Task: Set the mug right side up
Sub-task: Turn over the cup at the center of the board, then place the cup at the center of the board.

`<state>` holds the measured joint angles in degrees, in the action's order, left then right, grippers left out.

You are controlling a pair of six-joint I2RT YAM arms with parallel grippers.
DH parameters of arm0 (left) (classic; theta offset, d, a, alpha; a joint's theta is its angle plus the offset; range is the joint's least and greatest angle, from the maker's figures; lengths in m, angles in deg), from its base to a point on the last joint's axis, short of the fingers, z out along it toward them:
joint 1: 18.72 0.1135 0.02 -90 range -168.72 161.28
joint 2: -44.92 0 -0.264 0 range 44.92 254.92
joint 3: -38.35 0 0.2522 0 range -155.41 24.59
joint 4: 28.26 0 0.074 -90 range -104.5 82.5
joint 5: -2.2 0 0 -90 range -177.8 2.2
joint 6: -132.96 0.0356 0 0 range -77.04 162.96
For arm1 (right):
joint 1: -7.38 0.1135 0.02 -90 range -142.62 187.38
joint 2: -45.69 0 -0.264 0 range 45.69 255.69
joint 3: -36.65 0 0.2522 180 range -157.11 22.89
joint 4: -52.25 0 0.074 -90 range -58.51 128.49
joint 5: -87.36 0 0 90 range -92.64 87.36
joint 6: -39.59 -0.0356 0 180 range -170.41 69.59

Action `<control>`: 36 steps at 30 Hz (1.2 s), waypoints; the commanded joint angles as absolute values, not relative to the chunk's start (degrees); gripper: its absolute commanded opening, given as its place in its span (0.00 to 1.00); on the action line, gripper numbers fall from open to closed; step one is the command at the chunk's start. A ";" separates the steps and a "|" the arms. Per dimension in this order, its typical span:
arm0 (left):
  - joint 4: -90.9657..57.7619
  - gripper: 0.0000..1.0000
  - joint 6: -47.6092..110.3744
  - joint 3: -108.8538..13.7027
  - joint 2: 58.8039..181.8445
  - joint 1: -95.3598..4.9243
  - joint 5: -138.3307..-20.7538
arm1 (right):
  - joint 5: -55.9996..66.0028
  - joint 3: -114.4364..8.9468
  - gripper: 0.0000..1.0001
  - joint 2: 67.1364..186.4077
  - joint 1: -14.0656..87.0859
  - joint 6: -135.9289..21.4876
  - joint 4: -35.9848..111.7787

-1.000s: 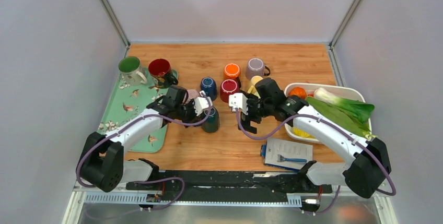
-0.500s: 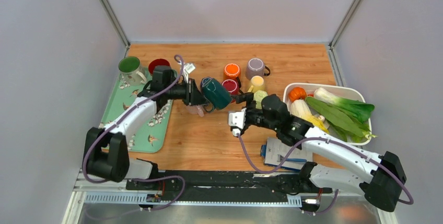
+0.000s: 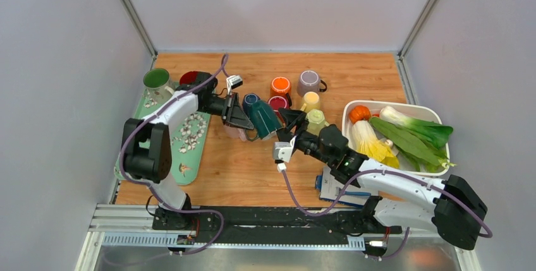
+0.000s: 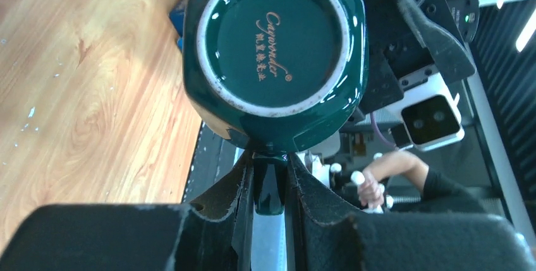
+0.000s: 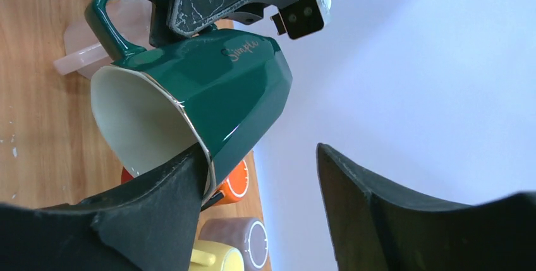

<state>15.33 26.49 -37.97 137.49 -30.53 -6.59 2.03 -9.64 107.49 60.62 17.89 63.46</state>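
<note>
Left gripper (image 4: 270, 170): you had it closed to a narrow slit on the handle (image 5: 96, 24) of the dark green mug (image 4: 275, 50), with nothing else bearing the cup.

Mug: aloft over the middle of the table (image 3: 240, 176), tipped on its side. Its base faced your left wrist camera and its mouth faced the right arm — neither inverted nor upright. A handle hold lets the body swing but probably cannot finish the turn, which was likely why you brought in the second arm.

Right gripper (image 5: 259, 151): spread wide and empty. One finger (image 5: 158, 195) reached up at the mouth and the other stood outside, apart from the wall, so the rim lay between them, ready for a pinch. The inner finger looked to be touching the rim — not certain.

Below, toward the left edge: pink cup (image 3: 237, 134) and patterned tray (image 3: 142, 129).

Toward the far edge: other mugs (image 3: 280, 85).

Right edge: bin (image 3: 404, 105) of vegetables.
</note>
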 commanded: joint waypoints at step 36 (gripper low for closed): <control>-7.80 0.65 70.40 -6.19 81.71 -48.57 -64.83 | -5.17 -39.04 0.00 123.19 59.61 -38.28 3.84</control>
<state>1.82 58.43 -9.49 87.13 -42.79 -56.87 -7.07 -32.55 121.74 59.70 -29.67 8.80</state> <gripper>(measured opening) 0.648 0.043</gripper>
